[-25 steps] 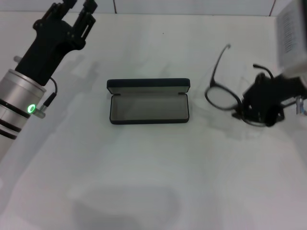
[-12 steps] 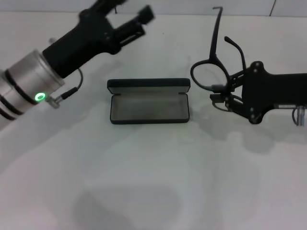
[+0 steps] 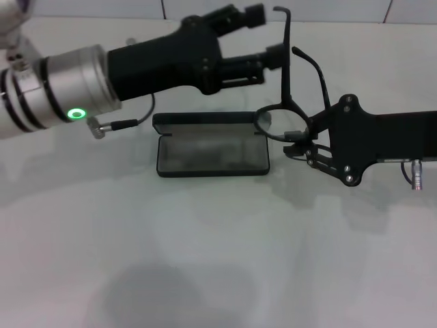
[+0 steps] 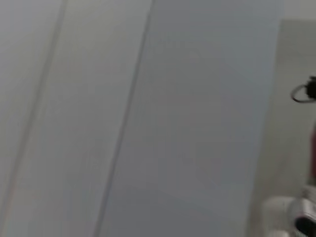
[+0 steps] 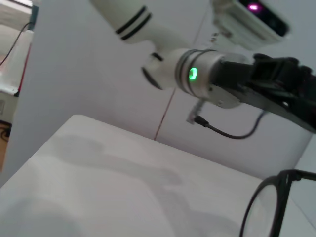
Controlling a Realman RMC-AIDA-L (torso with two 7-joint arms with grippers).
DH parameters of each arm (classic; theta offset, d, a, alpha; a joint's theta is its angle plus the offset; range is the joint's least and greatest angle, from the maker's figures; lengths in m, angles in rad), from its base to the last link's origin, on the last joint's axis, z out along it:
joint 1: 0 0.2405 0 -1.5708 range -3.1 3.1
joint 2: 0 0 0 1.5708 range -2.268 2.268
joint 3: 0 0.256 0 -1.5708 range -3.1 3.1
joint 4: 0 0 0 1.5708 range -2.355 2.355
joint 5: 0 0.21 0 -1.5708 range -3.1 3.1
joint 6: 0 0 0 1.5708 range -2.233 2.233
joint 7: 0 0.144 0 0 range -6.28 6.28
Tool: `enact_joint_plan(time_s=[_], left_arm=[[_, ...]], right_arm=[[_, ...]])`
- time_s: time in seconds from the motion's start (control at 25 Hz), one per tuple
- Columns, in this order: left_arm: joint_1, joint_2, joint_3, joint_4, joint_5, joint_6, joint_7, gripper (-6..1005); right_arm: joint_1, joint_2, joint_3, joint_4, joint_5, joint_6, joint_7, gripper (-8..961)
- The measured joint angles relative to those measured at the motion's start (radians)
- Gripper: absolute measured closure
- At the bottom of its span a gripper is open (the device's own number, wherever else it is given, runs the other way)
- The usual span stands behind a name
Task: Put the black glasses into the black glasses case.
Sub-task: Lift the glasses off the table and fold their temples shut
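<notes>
The black glasses case [image 3: 212,123] lies open on the white table, its grey lining up and nothing in it. My right gripper [image 3: 302,139] comes in from the right and is shut on the black glasses [image 3: 280,124]. It holds them in the air at the case's right end, lenses low, with the temple arms pointing up and away. One lens also shows in the right wrist view [image 5: 269,207]. My left gripper [image 3: 271,34] reaches over the far side of the case. It is open, and its fingertips are next to the raised temple arms.
The white table [image 3: 218,260] stretches in front of the case. A wall stands at the table's far edge. The left arm's silver forearm with a green light [image 3: 75,113] crosses above the table's left side and also shows in the right wrist view [image 5: 197,74].
My left arm has swung right, from the far left to beside the glasses. My right gripper has lifted the glasses off the table and carried them left to the case's right end.
</notes>
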Motion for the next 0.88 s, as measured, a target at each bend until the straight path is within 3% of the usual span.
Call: enact_joint_plan(time_s=[0.28,0.52,0.88], left_arm=[[-0.061,0.001,-0.003,0.001,0.092,-0.001,-0.112,107],[-0.087,0.019,-0.008,0.002,0.181,-0.049,-0.269,107],[-0.080,0.016,-0.061,0.003,0.194,-0.065,-0.240,107]], right_arm=[[0.000,0.003,-0.002,-0.008,0.004,-0.001,-0.047,850],[-0.009,0.004,-0.002,-0.013,0.007,-0.005,-0.081,851],[-0.014,-0.005,0.001,-0.025,0.005,-0.077,-0.091,851]])
